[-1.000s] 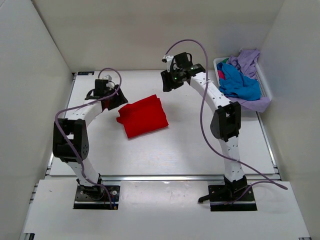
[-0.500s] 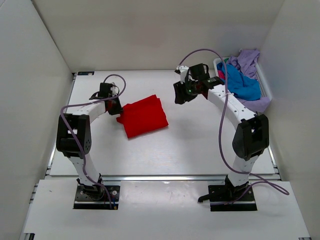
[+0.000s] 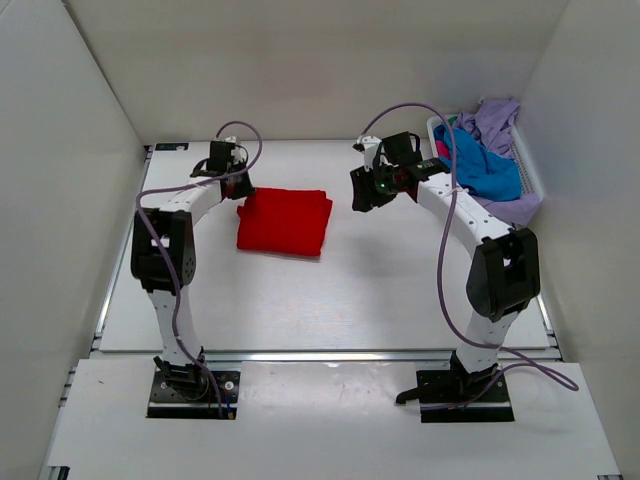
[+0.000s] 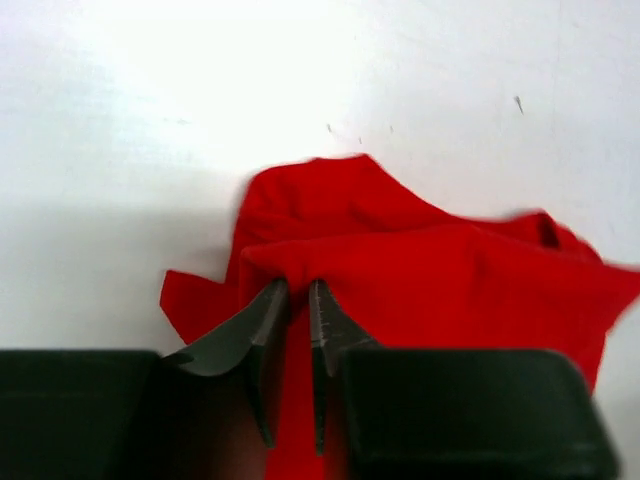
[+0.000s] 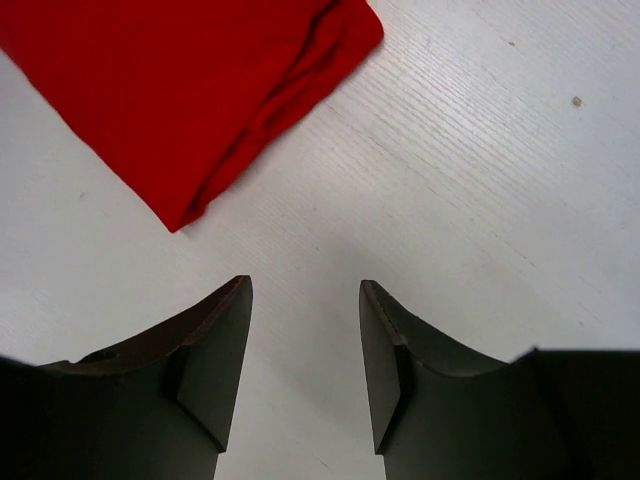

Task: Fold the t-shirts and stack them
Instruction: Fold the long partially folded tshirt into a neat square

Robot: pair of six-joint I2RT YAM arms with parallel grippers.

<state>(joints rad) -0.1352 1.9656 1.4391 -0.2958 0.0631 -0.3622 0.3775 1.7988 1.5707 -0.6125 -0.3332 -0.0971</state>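
A bright red t-shirt (image 3: 285, 222) lies folded into a rough rectangle on the white table, left of centre. My left gripper (image 3: 243, 200) is at its back left corner. In the left wrist view the left gripper (image 4: 297, 288) is shut on a fold of the red t-shirt (image 4: 440, 270), with cloth pinched in the narrow gap between the fingers. My right gripper (image 3: 364, 192) hovers to the right of the shirt, apart from it. In the right wrist view the right gripper (image 5: 305, 285) stands open over bare table, with the red t-shirt's corner (image 5: 170, 90) ahead of it.
A white slatted basket (image 3: 533, 172) stands at the back right against the wall. It holds a blue t-shirt (image 3: 480, 165) and a lavender one (image 3: 497, 118) that drapes over its rim. White walls close in the table on the left, back and right.
My left gripper closed on the red shirt's left edge and drew it back and left; the shirt now lies squarer. The right arm swung right and toward the front, its gripper staying open.
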